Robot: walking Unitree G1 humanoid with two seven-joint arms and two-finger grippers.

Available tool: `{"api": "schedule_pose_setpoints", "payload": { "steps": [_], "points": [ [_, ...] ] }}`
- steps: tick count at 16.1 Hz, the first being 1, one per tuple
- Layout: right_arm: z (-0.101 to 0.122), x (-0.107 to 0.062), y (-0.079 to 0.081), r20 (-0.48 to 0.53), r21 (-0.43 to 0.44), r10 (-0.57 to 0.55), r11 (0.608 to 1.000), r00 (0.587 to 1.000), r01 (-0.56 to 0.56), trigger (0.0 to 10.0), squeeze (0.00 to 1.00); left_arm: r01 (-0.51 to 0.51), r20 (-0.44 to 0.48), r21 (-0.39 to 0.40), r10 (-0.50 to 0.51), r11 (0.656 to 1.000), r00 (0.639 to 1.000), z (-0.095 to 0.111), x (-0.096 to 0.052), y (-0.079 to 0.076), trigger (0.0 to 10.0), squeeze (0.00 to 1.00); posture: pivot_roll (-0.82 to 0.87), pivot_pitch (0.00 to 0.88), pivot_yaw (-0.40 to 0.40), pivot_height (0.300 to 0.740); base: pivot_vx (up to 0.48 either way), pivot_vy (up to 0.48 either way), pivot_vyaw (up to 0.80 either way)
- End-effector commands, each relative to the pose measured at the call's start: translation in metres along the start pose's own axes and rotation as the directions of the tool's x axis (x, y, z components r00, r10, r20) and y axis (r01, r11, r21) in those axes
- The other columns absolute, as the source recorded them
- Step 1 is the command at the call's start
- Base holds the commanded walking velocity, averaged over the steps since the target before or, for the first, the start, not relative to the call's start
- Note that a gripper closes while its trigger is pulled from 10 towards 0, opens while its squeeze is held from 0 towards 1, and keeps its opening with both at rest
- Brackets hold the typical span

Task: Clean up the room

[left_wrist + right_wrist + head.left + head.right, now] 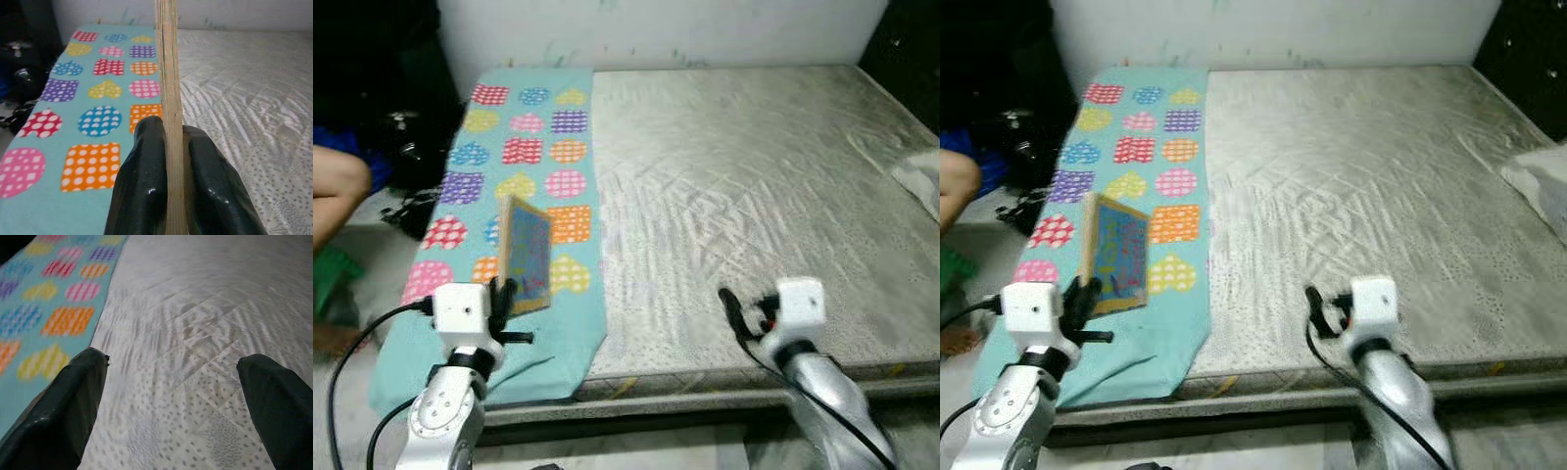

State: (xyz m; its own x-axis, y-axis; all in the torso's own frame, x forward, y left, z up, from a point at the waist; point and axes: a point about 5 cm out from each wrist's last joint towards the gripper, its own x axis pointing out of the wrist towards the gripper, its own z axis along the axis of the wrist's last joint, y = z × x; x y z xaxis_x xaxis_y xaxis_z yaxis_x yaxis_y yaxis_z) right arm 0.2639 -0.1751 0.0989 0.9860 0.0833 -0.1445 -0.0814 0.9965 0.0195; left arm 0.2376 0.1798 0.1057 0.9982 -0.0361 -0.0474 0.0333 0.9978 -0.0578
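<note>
Your left gripper point(505, 297) has its two fingers point(142, 181) pinched on the bottom edge of a thin board book point(527, 254), holding it upright on its edge. The left wrist view looks straight along the wooden-looking edge, with one black finger pressed against each face. Below and ahead of this gripper lies the teal blanket point(529, 147) with its coloured heart and square patches, spread along the left side of the mattress point(754, 176).

Your right gripper point(741, 311) hangs over the near edge of the bare mattress, well apart from the book. Its fingers point(73, 401) are spread wide and hold nothing.

You seem to be in the carrying step: the book is picked up and needs a place to go. No shelf or box is visible from here, so the next move likely calls for turning the body while keeping the left grip firm. The book is held only along one edge, so it could pivot or slip if you swing fast.

Off beyond the left gripper a person's leg point(337, 191) shows near some dark bags point(401, 147); give that side room.
</note>
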Motion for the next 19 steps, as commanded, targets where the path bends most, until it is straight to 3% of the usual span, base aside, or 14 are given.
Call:
{"api": "schedule_pose_setpoints", "payload": {
  "steps": [1, 2, 5, 6, 7, 8, 10, 14, 19],
  "points": [
    [0.007, 0.002, -0.012, 0.042, 0.032, -0.115, 0.993, 0.992, 0.114, 10.0, 0.00, -0.007, 0.042, -0.012, 0.008, 1.000, 0.999, 0.009, 0.001, -0.001, 10.0, 0.00, 0.01, 0.114, 0.008, 0.740, 0.000, 0.000, -0.51],
    [0.010, 0.006, -0.012, 0.054, 0.072, -0.155, 0.986, 0.986, 0.151, 10.0, 0.00, -0.007, 0.039, -0.012, 0.008, 1.000, 0.999, 0.009, -0.001, -0.001, 10.0, 0.00, 0.01, 0.119, 0.007, 0.740, 0.000, 0.000, 0.00],
    [0.011, 0.010, -0.009, 0.049, 0.016, -0.180, 0.984, 0.982, 0.179, 10.0, 0.00, 0.022, 0.037, -0.002, -0.022, 1.000, 0.999, 0.009, 0.001, -0.008, 10.0, 0.00, 0.00, 0.121, 0.006, 0.740, 0.000, 0.000, 0.00],
    [0.016, 0.009, -0.005, 0.103, -0.029, -0.107, 0.993, 0.989, 0.111, 10.0, 0.00, 0.034, 0.038, -0.009, -0.034, 0.999, 0.999, 0.009, 0.002, -0.010, 10.0, 0.00, 0.00, 0.122, 0.004, 0.740, 0.000, 0.000, 0.00],
    [0.023, 0.007, 0.000, 0.166, -0.202, 0.005, 0.979, 0.986, 0.029, 10.0, 0.00, 0.036, 0.038, -0.012, -0.036, 0.999, 0.999, 0.009, 0.004, -0.011, 10.0, 0.00, -0.01, 0.124, 0.001, 0.740, 0.000, 0.000, 0.00],
    [0.025, 0.007, 0.001, 0.178, -0.219, 0.023, 0.975, 0.984, 0.017, 10.0, 0.00, 0.037, 0.033, -0.011, -0.037, 0.999, 0.999, 0.007, 0.004, -0.011, 10.0, 0.00, -0.02, 0.126, -0.003, 0.740, 0.000, 0.000, 0.00],
    [0.025, 0.010, -0.007, 0.162, -0.128, -0.041, 0.990, 0.986, 0.062, 10.0, 0.00, 0.046, 0.027, -0.023, -0.045, 0.999, 0.999, 0.006, 0.005, -0.014, 10.0, 0.00, -0.02, 0.125, -0.010, 0.740, 0.000, 0.000, 0.00],
    [0.020, 0.011, -0.013, 0.154, -0.109, -0.057, 0.991, 0.986, 0.074, 10.0, 0.00, 0.057, 0.027, -0.026, -0.056, 0.998, 0.998, 0.006, 0.007, -0.016, 10.0, 0.00, -0.02, 0.116, -0.012, 0.740, 0.000, -0.264, 0.00],
    [0.018, 0.013, -0.011, 0.148, -0.104, -0.042, 0.993, 0.988, 0.058, 10.0, 0.00, 0.064, 0.032, -0.021, -0.063, 0.998, 0.997, 0.007, 0.010, -0.016, 10.0, 0.00, -0.01, 0.109, -0.010, 0.740, 0.000, -0.272, 0.00]
  ]
}}
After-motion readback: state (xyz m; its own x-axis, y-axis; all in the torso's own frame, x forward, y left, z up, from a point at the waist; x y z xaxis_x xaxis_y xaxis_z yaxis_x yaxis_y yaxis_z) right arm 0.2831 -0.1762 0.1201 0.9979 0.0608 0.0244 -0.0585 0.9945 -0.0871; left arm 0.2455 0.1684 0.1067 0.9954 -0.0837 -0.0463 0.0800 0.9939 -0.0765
